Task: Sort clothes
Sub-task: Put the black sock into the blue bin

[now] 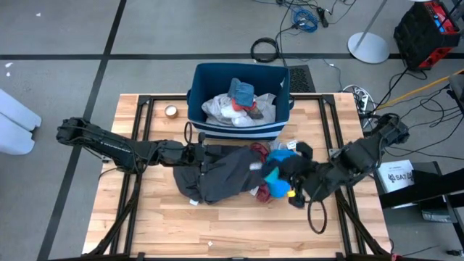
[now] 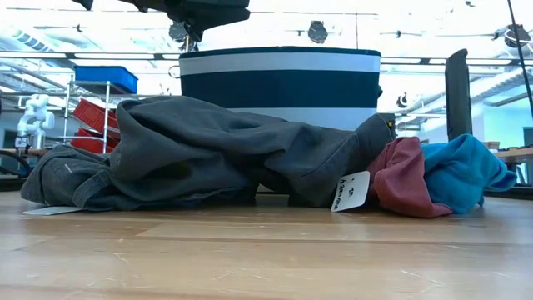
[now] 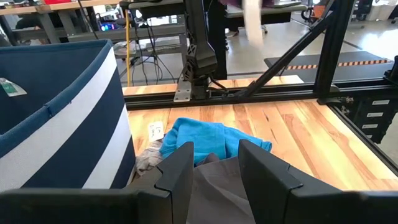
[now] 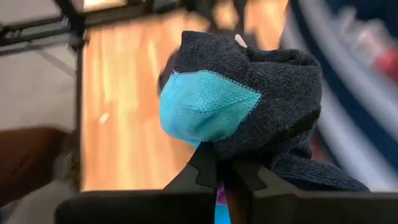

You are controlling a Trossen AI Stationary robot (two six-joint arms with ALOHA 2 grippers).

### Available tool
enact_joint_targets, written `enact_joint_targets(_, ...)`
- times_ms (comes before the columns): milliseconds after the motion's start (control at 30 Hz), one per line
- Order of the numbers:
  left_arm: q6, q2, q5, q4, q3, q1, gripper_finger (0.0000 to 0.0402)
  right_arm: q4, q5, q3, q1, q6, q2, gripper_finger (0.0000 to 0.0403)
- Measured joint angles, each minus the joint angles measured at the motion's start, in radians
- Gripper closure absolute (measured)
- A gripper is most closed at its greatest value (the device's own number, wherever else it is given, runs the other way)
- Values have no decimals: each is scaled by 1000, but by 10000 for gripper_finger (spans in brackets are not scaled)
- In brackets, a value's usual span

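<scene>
We see the wooden desk [image 1: 217,225] carrying, at its far edge, the dark blue bin with white stripes [image 1: 239,130], which already holds a white garment [image 1: 217,107], a blue-grey piece [image 1: 242,92] and something reddish, so part of the sorting looks done. What is left lies in a heap just near the bin: the large dark grey garment [image 1: 225,174] spreads across the middle, with a maroon piece [image 2: 404,179] and a bright blue piece [image 2: 462,171] touching its right side. The left hand [image 3: 211,163] is raised above the grey garment's left edge, its fingers spread apart over the cloth and grasping nothing that we can make out. The right hand [image 4: 225,177] is at the heap's right end, clenched on a dark sock with a turquoise heel [image 4: 242,99], which it holds up off the desk. We judge the task roughly midway: this sock has yet to go to its place, and the three larger pieces remain. The grey garment overlaps the smaller ones and could drag them when lifted. A small round roll [image 1: 171,111] sits on the desk to the bin's left, and the desk's black frame rails [image 1: 138,145] run along both sides.
</scene>
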Motion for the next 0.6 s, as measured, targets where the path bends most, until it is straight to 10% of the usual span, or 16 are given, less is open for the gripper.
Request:
enact_joint_targets(200, 0, 0, 0, 0, 0, 0, 265, 169, 49, 42, -144, -344, 0, 403)
enact_joint_targets(600, 0, 0, 0, 0, 0, 0, 265, 370, -352, 42, -607, -699, 0, 403)
